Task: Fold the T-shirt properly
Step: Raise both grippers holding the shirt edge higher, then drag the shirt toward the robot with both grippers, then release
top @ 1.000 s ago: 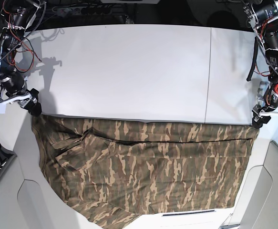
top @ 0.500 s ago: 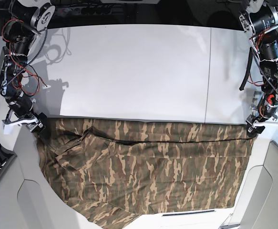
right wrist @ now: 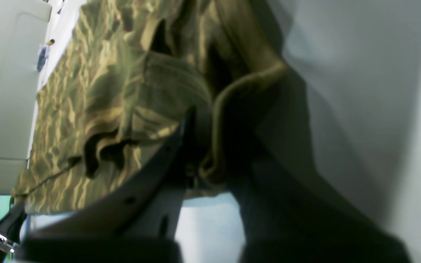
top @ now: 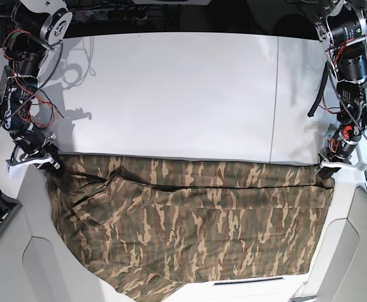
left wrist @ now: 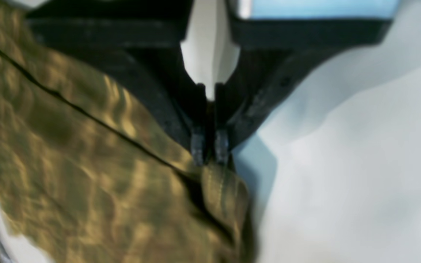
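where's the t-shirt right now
In the base view the T-shirt lies spread across the near half of the white table, its far corners pinched by the right gripper and the left gripper.

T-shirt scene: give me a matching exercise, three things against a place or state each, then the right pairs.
Things:
1. T-shirt
2. left end effector
3. right end effector

Places or states:
A. shut on the cloth's corner at the base view's left
B. spread along the near table edge
C. shut on the cloth's corner at the base view's right

Pairs: 1-B, 2-C, 3-A
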`<action>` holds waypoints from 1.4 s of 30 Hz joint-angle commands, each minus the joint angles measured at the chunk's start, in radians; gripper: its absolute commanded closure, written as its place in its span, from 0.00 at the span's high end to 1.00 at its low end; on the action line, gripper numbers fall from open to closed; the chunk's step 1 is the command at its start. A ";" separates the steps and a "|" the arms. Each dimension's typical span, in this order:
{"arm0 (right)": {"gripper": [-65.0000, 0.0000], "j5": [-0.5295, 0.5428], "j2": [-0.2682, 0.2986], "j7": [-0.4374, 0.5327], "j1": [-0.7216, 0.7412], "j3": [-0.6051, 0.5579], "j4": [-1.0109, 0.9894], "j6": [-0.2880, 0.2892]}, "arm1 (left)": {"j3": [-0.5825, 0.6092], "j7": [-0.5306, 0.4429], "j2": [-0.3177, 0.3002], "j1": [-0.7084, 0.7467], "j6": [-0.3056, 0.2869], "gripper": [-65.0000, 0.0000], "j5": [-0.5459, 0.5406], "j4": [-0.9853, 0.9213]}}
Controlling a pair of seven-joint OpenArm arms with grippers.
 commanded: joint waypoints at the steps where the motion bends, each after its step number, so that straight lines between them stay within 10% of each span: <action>1: 0.00 0.017 0.011 0.018 0.022 -0.002 0.019 0.020 | -0.002 -0.011 -0.018 -0.034 -0.060 0.00 -0.018 0.016; 19: 0.00 0.152 0.015 -0.312 0.011 0.001 0.264 0.022 | -0.004 0.134 -0.134 -0.027 -0.194 0.00 -0.133 0.026; 42: 0.00 0.305 0.081 -0.328 -0.391 0.001 0.559 0.023 | -0.203 0.311 -0.169 0.384 -0.194 0.00 -0.436 0.305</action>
